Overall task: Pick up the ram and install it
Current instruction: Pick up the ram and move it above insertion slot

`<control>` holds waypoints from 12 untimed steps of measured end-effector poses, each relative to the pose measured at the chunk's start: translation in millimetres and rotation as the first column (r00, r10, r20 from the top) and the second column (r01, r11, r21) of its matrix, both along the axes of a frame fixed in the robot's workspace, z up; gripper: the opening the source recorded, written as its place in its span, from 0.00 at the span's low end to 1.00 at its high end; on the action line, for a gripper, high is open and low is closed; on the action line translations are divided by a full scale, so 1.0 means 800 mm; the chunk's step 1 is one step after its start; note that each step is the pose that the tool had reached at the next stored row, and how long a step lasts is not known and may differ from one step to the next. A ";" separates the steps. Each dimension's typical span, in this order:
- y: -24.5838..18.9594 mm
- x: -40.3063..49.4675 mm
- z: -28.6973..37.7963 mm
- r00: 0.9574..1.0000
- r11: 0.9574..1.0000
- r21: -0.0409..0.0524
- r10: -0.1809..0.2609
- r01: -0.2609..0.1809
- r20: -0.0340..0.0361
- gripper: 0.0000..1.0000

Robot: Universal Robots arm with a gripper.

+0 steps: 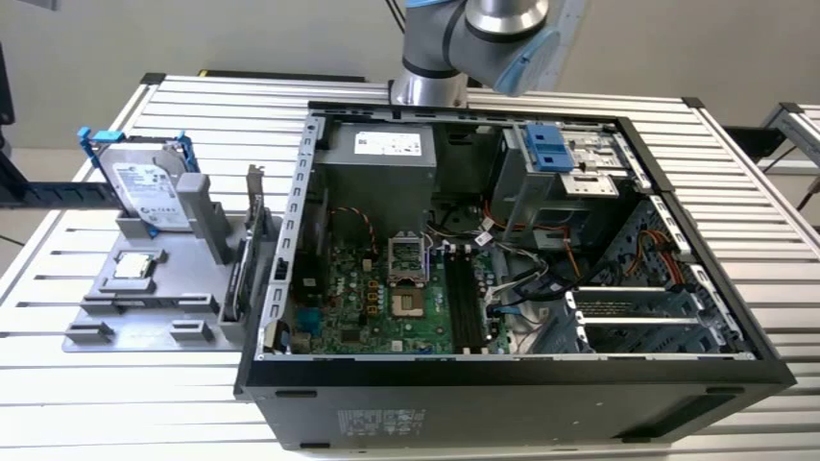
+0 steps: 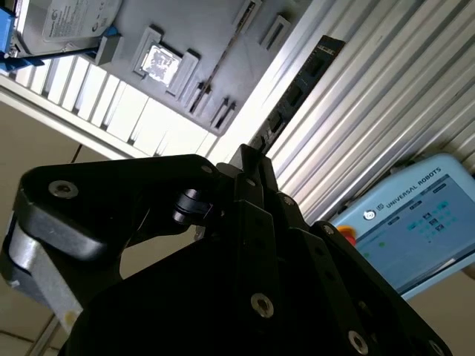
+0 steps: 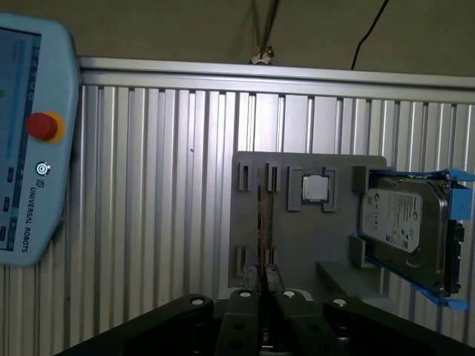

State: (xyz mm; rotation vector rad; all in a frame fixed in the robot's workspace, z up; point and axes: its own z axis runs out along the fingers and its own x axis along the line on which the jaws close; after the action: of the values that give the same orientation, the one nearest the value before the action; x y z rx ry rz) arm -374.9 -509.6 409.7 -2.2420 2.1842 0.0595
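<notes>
The ram [image 3: 260, 222] stands edge-on as a thin dark strip in my gripper, above the grey holder [image 3: 297, 252], in the first wrist view. In the exterior view the ram [image 1: 234, 280] hangs in the air at the left edge, away from the open computer case [image 1: 513, 375]. The black memory slots [image 1: 468, 300] lie on the green motherboard inside the case. My gripper [image 2: 249, 167] is high above the table, shut on the ram. The arm [image 1: 474, 38] rises out of the exterior view's top.
A silver hard drive in a blue frame [image 1: 148, 187] and a processor chip [image 1: 134, 267] sit on the same holder. A taller card with a metal bracket [image 1: 260, 226] stands on the holder. A teach pendant [image 3: 30, 141] lies on the ribbed aluminium table [image 3: 148, 208].
</notes>
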 end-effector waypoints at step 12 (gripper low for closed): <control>0.0000 0.003 0.0009 1.000 1.000 0.000 0.000 0.000 0.000 0.00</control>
State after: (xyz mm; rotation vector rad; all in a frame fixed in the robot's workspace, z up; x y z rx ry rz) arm -372.8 -509.7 410.3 -2.2422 2.1842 0.0594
